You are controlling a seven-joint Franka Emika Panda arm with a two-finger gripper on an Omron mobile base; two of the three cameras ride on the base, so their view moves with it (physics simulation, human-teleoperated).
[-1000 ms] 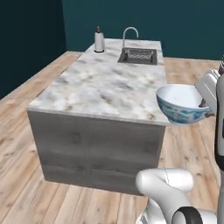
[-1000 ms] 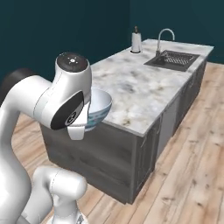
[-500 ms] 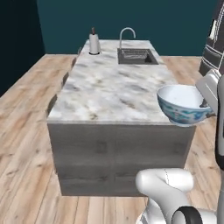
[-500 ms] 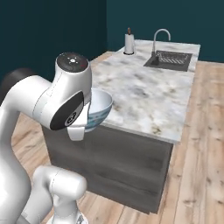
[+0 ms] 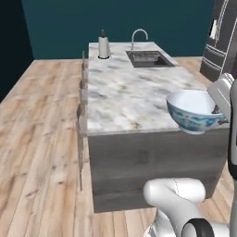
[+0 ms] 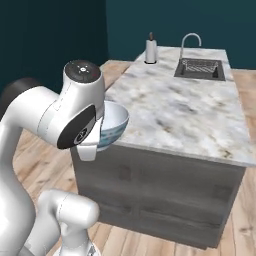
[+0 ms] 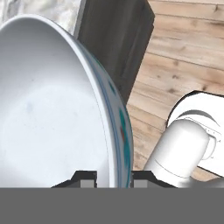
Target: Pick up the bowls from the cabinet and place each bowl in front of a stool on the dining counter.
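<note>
Gripping the rim of a white bowl, the fingers stand nearly closed, one tip inside the wall and one outside, as the hand view shows. That bowl hangs in the air beside the near end of the dining desk, level with its marble top and not resting on it. Blue-teal pattern with a little red runs round its outside; the inside is plain white. No brand, label or writing can be read on the bowl or on anything else. On the desk's far end sit an inset sink with a curved faucet, and a white bottle-like thing at the far corner. Thin stool backs line the desk's left side above the wooden floor
</note>
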